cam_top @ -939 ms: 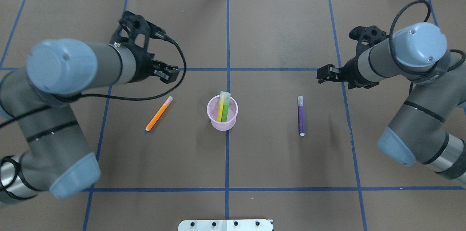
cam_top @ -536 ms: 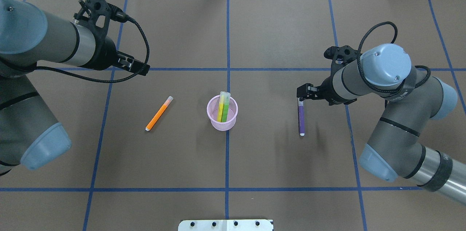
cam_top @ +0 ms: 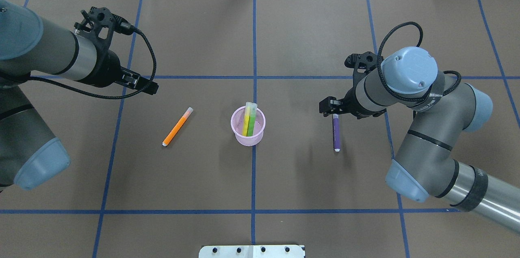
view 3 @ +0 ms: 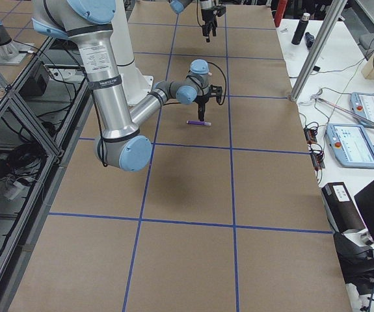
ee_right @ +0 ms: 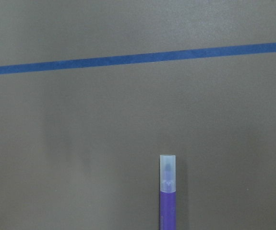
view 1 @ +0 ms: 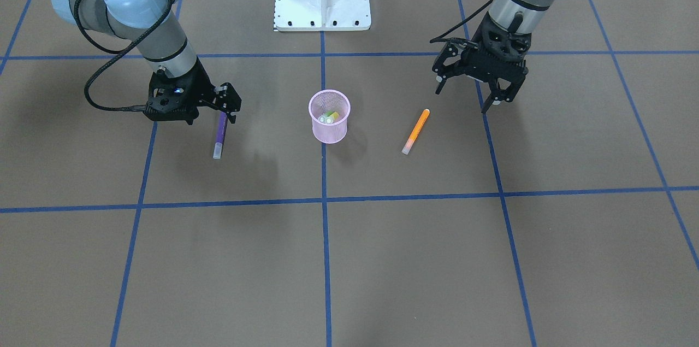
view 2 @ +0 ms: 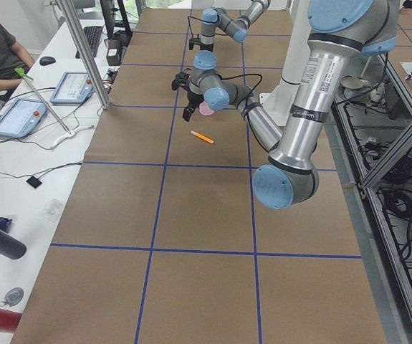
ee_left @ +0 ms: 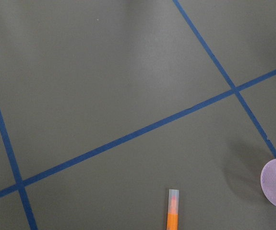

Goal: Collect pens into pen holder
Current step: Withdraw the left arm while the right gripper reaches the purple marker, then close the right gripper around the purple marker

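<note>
Overhead exterior view: the slim purple pale-capped pen (cam_top: 335, 133) lies flat, right of the pink wire-mesh pen holder (cam_top: 248, 141). Beyond, the right gripper (cam_top: 330, 108) hovers over its cap, finger spread unclear; the left gripper (view 1: 464, 94) gapes. An end grasp may pivot it.

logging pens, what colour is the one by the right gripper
Purple pen, clearest in right wrist view.

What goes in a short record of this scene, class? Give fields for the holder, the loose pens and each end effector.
pen holder: pink mesh cup, upright, mid-table
inside it: yellow pen and green pen
loose on the table: orange pen and purple pen, both lying flat
left end effector: open, holding nothing, apart from the orange pen
right end effector: appears open, over the purple pen's capped end; pen not lifted
left to collect: two pens
</note>
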Motion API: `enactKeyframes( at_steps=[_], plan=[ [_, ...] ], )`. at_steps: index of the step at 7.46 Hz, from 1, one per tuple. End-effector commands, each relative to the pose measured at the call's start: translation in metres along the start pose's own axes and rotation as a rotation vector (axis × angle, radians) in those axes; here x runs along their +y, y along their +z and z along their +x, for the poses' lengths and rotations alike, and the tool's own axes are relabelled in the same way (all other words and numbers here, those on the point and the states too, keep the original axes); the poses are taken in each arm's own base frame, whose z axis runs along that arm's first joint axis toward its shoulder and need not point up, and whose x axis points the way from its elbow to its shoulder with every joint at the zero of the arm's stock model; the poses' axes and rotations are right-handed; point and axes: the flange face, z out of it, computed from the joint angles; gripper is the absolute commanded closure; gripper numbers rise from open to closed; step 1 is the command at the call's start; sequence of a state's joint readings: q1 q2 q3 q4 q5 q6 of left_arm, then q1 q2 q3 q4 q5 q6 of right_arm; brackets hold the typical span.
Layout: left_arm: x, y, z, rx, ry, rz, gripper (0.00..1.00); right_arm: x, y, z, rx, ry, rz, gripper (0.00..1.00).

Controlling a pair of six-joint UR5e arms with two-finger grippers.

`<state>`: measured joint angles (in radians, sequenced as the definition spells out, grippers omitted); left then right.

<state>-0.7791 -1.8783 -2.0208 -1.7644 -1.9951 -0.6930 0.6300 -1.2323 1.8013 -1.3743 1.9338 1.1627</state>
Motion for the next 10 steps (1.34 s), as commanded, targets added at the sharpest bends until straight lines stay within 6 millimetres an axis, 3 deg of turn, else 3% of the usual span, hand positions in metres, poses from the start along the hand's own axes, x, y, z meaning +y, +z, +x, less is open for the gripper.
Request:
enactKeyframes(
  at_steps=[1, 2, 3, 4, 5, 6, 8, 10],
  plan=[
    [0.006, -0.002, -0.003, 0.001, -0.002, -0.007, 0.01, -0.007, 0.016, 0.007, 0.031, -0.034, -0.009, 0.10],
    [0.006, -0.005, -0.001, 0.006, -0.010, -0.001, 0.01, -0.007, 0.024, 0.011, 0.042, -0.011, -0.022, 0.23],
    [0.005, -0.006, -0.001, 0.006, -0.021, 0.002, 0.01, -0.004, 0.037, -0.001, 0.048, 0.015, -0.033, 0.29],
    [0.005, -0.007, 0.000, 0.007, -0.022, 0.003, 0.01, -0.005, 0.043, -0.015, 0.043, 0.007, -0.040, 0.30],
    [0.006, -0.006, -0.001, 0.005, -0.022, 0.003, 0.01, -0.004, 0.049, -0.015, 0.054, 0.009, -0.044, 0.30],
    [0.005, -0.007, 0.000, 0.006, -0.023, 0.004, 0.01, -0.004, 0.047, -0.015, 0.051, 0.009, -0.043, 0.32],
    [0.005, -0.007, 0.000, 0.006, -0.032, 0.004, 0.01, -0.004, 0.047, -0.012, 0.053, 0.011, -0.045, 0.51],
    [0.005, -0.007, 0.000, 0.006, -0.033, 0.004, 0.01, -0.004, 0.049, -0.008, 0.058, 0.013, -0.046, 0.59]
  ],
)
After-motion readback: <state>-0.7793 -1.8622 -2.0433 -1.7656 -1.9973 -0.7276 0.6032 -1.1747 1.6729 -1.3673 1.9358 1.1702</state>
